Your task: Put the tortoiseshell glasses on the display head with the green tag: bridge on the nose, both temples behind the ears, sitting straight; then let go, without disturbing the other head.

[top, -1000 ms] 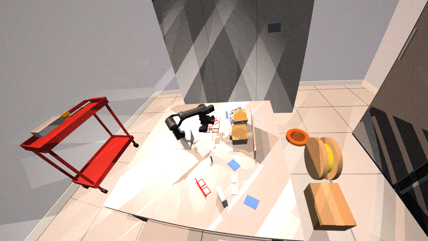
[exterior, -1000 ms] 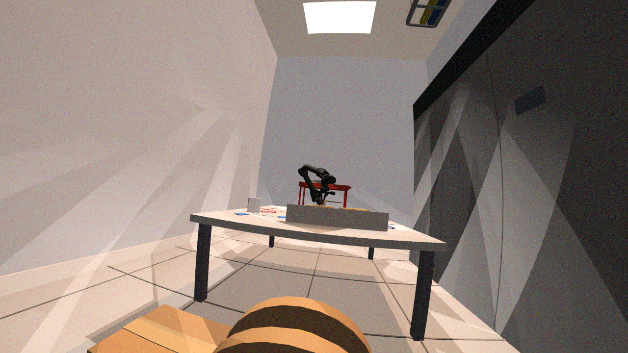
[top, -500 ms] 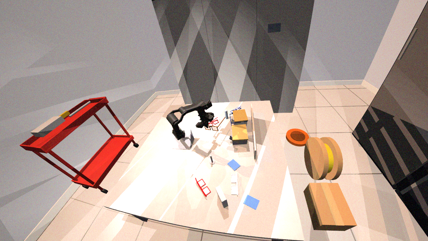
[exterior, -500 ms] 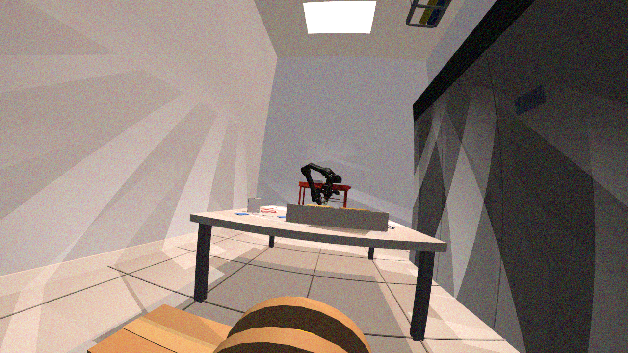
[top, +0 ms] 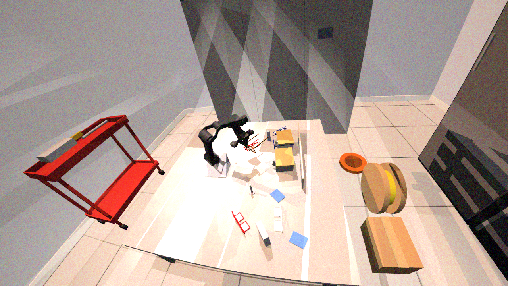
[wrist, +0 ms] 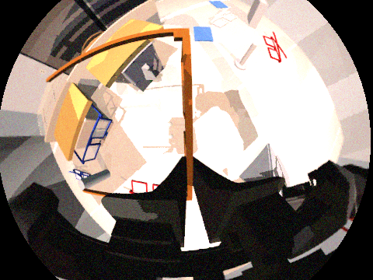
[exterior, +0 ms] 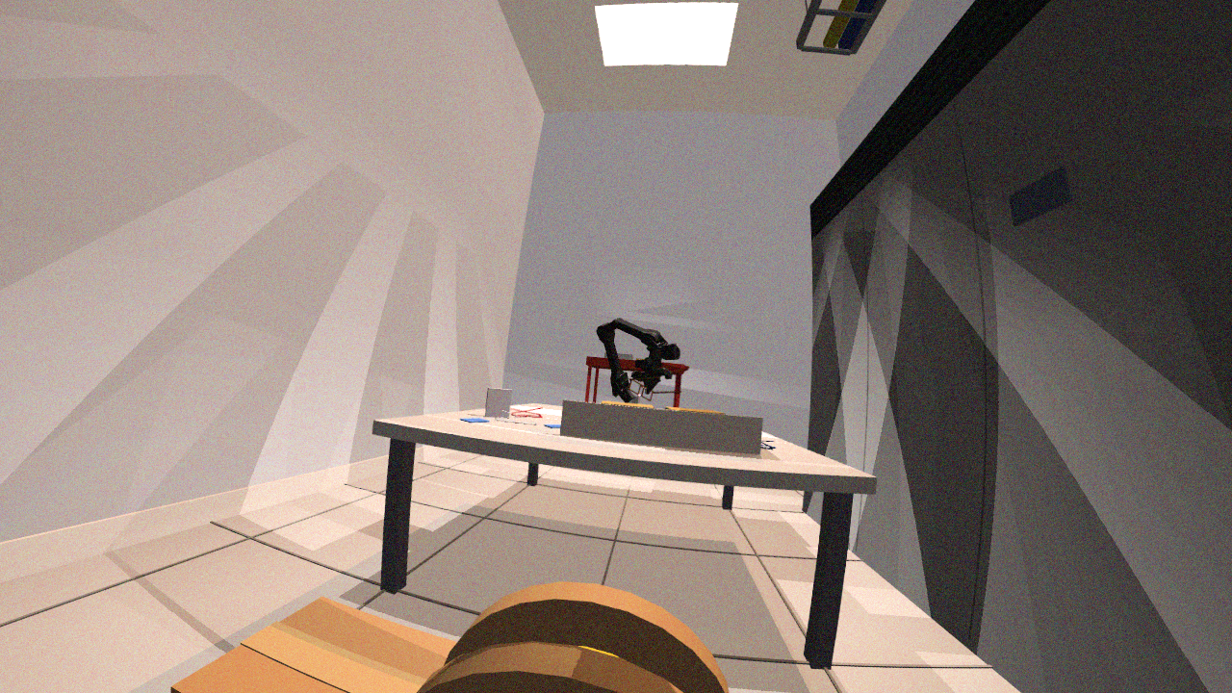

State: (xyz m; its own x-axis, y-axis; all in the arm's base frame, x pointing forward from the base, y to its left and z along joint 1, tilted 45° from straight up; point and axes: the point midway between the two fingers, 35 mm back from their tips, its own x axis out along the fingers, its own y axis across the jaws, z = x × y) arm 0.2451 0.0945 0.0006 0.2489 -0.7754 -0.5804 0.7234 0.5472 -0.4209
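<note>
My gripper (top: 247, 143) (exterior: 642, 393) (wrist: 186, 160) is shut on the front bar of the tortoiseshell glasses (top: 261, 141) (wrist: 186, 109) and holds them above the table, left of the two display heads. Their brown temples stick out away from the fingers. The far head (top: 285, 136) (wrist: 70, 120) and the near head (top: 284, 159) (wrist: 111, 54) are yellow-orange topped blocks. A blue wire frame (top: 282, 128) (wrist: 90, 140) sits at the far head. I cannot make out a green tag on either head.
One pair of red glasses (top: 250, 147) (wrist: 139, 187) lies under the gripper, another (top: 240, 222) (wrist: 275, 48) near the table's front. A thin grey panel (top: 301, 159) (exterior: 663, 426) stands right of the heads. Blue cards (top: 277, 195), a grey box (top: 263, 234) and a small post (top: 251, 190) lie mid-table. A red cart (top: 106, 170) stands left.
</note>
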